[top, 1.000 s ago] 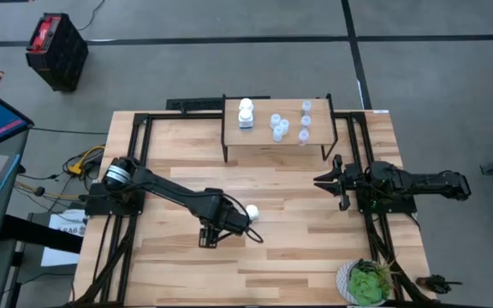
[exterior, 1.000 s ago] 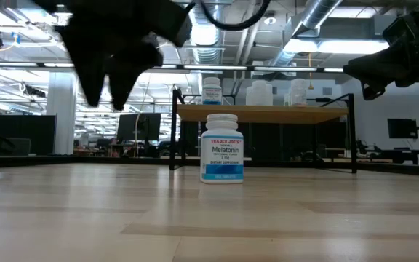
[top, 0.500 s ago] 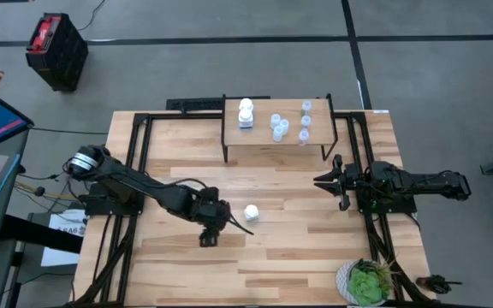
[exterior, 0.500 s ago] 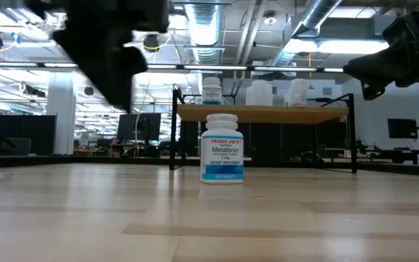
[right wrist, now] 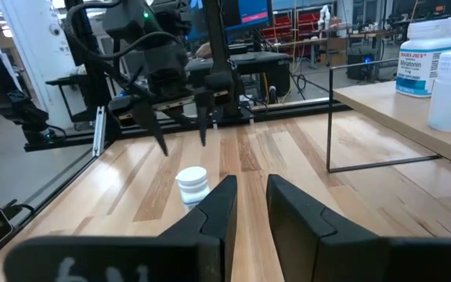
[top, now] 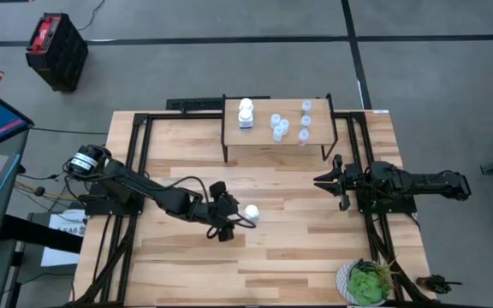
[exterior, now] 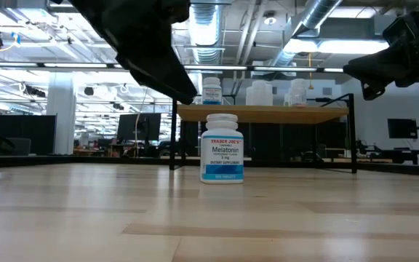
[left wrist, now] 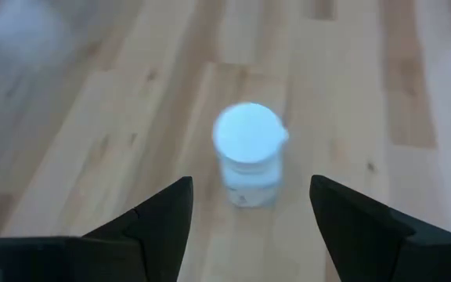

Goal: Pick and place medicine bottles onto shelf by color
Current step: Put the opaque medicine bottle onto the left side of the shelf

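Observation:
A white medicine bottle with a blue label (top: 252, 211) stands upright on its base on the tabletop; it also shows in the low view (exterior: 222, 149). My left gripper (top: 234, 217) is open, just left of the bottle and above it. In its wrist view the bottle (left wrist: 247, 160) shows ahead between the two fingers, untouched. The shelf (top: 268, 147) at the far edge carries two white bottles (top: 246, 114) and several pale bluish ones (top: 279, 127). My right gripper (top: 318, 181) waits shut at the table's right, clear of everything.
A green potted plant (top: 368, 282) stands at the near right corner. The shelf's thin black legs (right wrist: 329, 117) stand on the far part of the table. Bare wood (top: 298, 231) lies between the two grippers.
My left gripper turned and edged a little toward the white bottle, and now hangs close beside it. The bottle has stayed in place.

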